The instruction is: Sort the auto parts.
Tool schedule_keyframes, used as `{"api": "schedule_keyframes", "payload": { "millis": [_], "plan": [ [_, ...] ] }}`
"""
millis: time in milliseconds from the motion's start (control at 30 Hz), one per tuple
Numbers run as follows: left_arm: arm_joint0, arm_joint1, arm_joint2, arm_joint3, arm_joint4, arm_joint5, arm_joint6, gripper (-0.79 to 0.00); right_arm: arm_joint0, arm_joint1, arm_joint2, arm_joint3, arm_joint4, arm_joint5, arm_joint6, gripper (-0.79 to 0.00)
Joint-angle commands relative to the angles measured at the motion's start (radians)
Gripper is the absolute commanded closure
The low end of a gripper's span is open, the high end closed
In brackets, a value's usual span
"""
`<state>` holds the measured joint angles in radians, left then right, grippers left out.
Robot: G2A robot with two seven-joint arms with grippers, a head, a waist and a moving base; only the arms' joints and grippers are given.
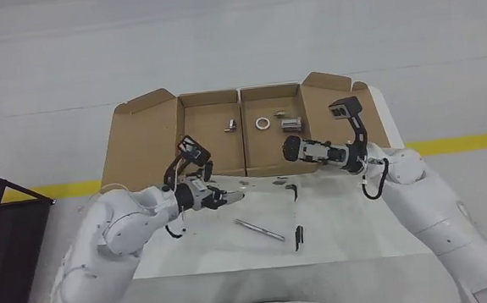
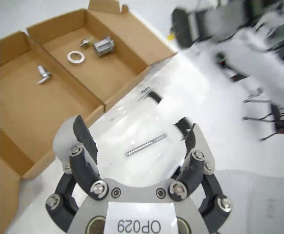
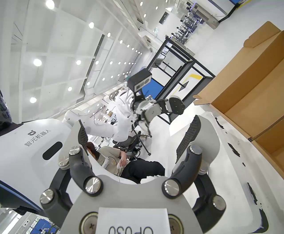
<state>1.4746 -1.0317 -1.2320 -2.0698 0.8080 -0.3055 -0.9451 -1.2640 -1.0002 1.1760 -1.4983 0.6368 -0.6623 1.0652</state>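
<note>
Cardboard box (image 1: 141, 142), two compartments, flaps open, at the far side of the white bench (image 1: 350, 220). Left compartment: one elbow-shaped metal fitting (image 1: 231, 125). Right compartment: one metal ring (image 1: 263, 123), one small fitting (image 1: 279, 113), one ribbed cylindrical part (image 1: 291, 124), grouped near the far wall. On the bench, in front of the box: one thin metal rod (image 1: 260, 229), lying flat, with a small black piece (image 1: 299, 237) just beside it. Left claw (image 1: 225, 198): spread wide, empty, over the bench near the front of the left compartment. Right claw (image 1: 293, 150): spread wide, empty, at the front edge of the right compartment.
</note>
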Motion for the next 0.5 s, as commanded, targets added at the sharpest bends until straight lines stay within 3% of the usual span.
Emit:
{"api": "schedule_keyframes", "payload": {
  "millis": [0, 100, 367, 467],
  "plan": [
    [-0.042, -0.007, 0.092, 0.022, 0.207, -0.002, -0.027, -0.785, 0.0, 0.0, 0.0, 0.0, 0.0, 0.0, 0.0, -0.785],
    [-0.095, -0.023, 0.155, 0.058, 0.169, 0.035, 0.003, -0.785, 0.0, 0.0, 0.0, 0.0, 0.0, 0.0, 0.0, -0.785],
    [-0.1, -0.025, 0.156, 0.063, 0.157, 0.041, 0.012, -0.785, 0.0, 0.0, 0.0, 0.0, 0.0, 0.0, 0.0, -0.785],
    [-0.09, -0.021, 0.205, 0.055, 0.264, -0.024, -0.025, -0.785, 0.0, 0.0, 0.0, 0.0, 0.0, 0.0, 0.0, -0.785]
  ]
}}
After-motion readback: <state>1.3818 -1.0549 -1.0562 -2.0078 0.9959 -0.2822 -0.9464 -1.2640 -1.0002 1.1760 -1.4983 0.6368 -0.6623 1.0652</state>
